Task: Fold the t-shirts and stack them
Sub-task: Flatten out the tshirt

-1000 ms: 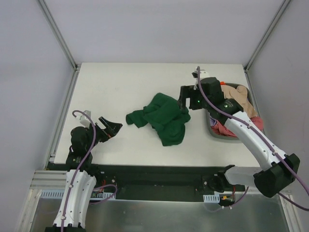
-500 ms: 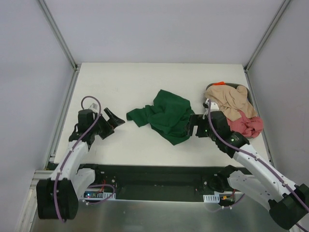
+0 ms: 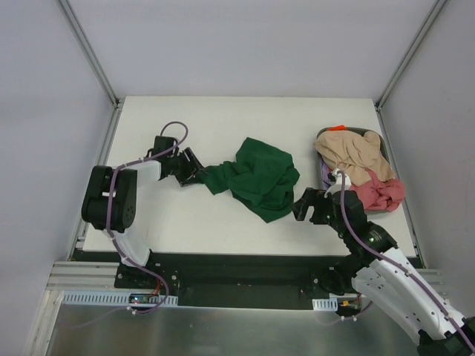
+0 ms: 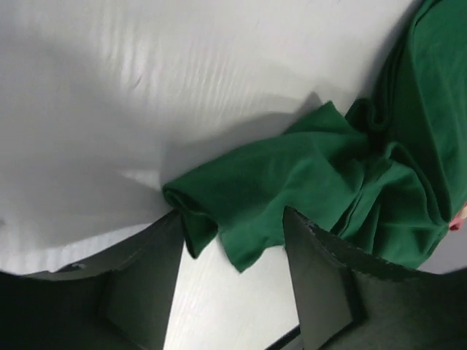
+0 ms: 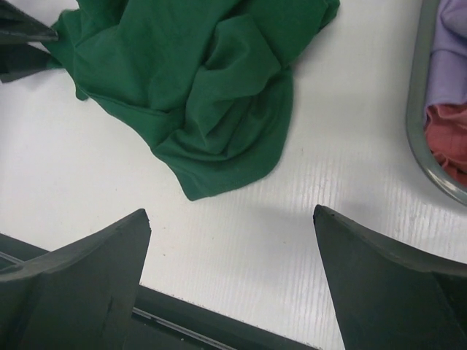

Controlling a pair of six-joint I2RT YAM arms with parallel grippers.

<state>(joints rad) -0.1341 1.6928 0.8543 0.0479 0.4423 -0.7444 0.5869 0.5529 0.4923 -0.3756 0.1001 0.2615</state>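
A crumpled dark green t-shirt (image 3: 256, 178) lies mid-table. My left gripper (image 3: 194, 165) is at its left sleeve. In the left wrist view, the sleeve's edge (image 4: 211, 211) sits between the tips of the left gripper (image 4: 232, 215), whose jaws stand apart over bare table. My right gripper (image 3: 303, 206) hangs open just off the shirt's near right corner. The right wrist view shows the right gripper (image 5: 232, 213) wide over bare table, clear of the green t-shirt (image 5: 197, 87). A beige t-shirt (image 3: 352, 152) and a pink-red one (image 3: 378, 194) are piled at the right.
The piled shirts sit in a grey bin (image 5: 419, 109) at the table's right side, with a purple bit (image 5: 449, 73) and an orange bit (image 3: 341, 127) showing. The table's dark near edge (image 5: 219, 332) runs just below my right gripper.
My left arm swung right to the green t-shirt's sleeve, and its jaws have narrowed. My right arm drew back from the bin and the shirt toward the near edge.
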